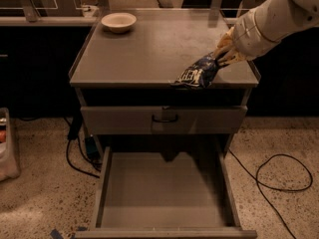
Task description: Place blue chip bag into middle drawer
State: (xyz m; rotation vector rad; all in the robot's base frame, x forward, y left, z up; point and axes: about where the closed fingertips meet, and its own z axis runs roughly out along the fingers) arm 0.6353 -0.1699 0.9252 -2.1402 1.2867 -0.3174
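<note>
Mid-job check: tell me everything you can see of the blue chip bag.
The blue chip bag is a small, crinkled, dark-blue foil packet with white lettering. It hangs tilted, its upper end pinched in the pincer, its lower end at the front edge of the cabinet top. Whether it touches that top cannot be told. It is not in the open middle drawer below.
</note>
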